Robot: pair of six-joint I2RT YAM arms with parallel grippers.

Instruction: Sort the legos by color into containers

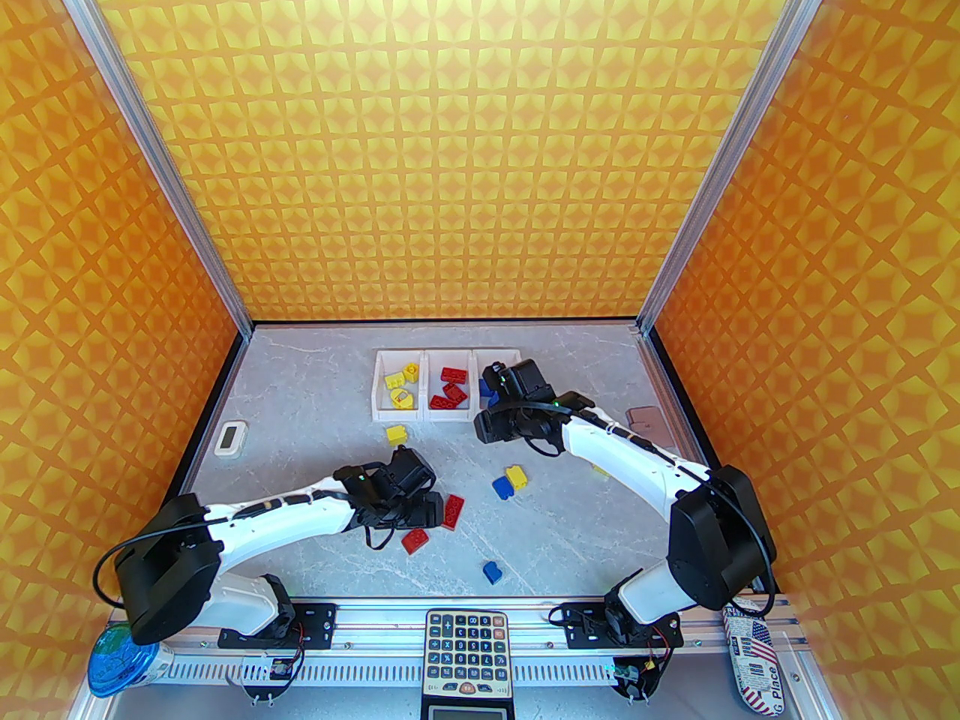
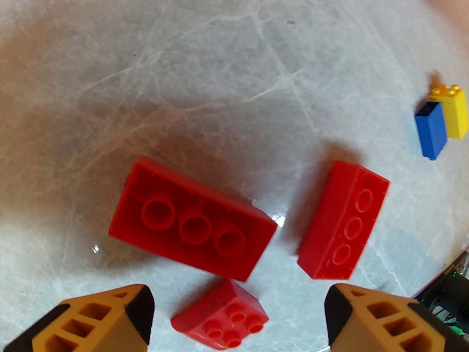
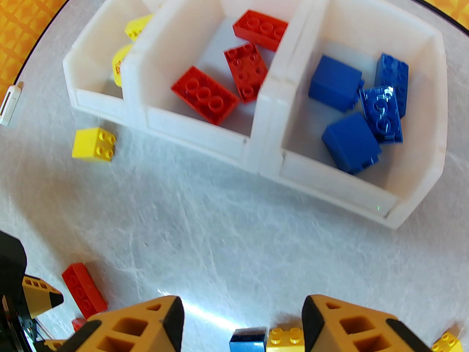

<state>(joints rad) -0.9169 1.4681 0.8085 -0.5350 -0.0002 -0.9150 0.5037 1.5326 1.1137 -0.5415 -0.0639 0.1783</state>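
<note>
Left gripper [image 2: 238, 315] hovers with its fingers apart, straddling a small red brick [image 2: 220, 319] on the table [image 2: 220, 68]. A long red brick [image 2: 192, 218] lies just beside it, and a second long red brick [image 2: 342, 222] is nearby. Your right gripper [image 3: 242, 317] is spread wide and empty, near the white bins [image 3: 198, 130], whose middle one holds red. Lower the left gripper straight down, centre the small brick, and avoid nudging its neighbour as you close.

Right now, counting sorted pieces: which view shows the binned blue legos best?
Right wrist: four blue legos lie unobstructed in the end bin. Top external shows a blue sliver beside the right arm.
</note>
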